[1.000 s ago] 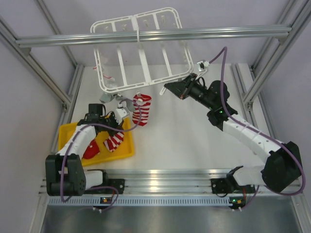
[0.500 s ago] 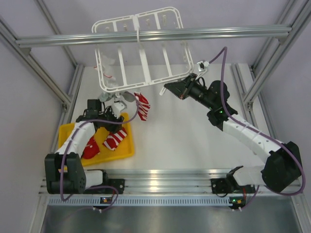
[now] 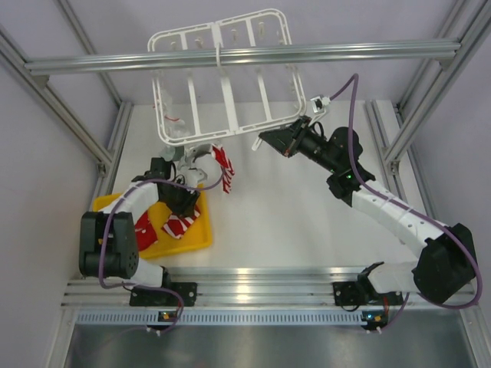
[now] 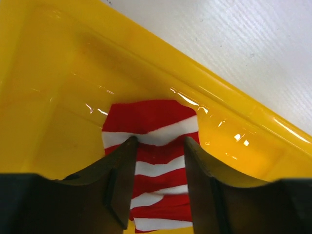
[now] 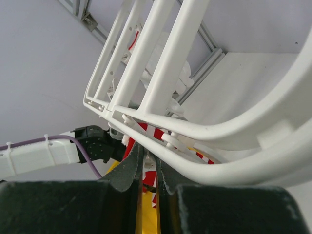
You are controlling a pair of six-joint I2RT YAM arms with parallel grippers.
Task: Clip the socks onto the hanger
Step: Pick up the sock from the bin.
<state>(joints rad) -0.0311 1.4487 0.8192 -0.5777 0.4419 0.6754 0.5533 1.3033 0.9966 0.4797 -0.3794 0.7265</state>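
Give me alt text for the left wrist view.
The left gripper stands open over a red-and-white striped fabric sock lying in a glossy yellow plastic tray. A white table surface shows beyond the tray's rim.

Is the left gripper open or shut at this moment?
Open. In the left wrist view, the left gripper's two dark fingers stand apart; the red-and-white striped sock in the yellow plastic tray shows between them.
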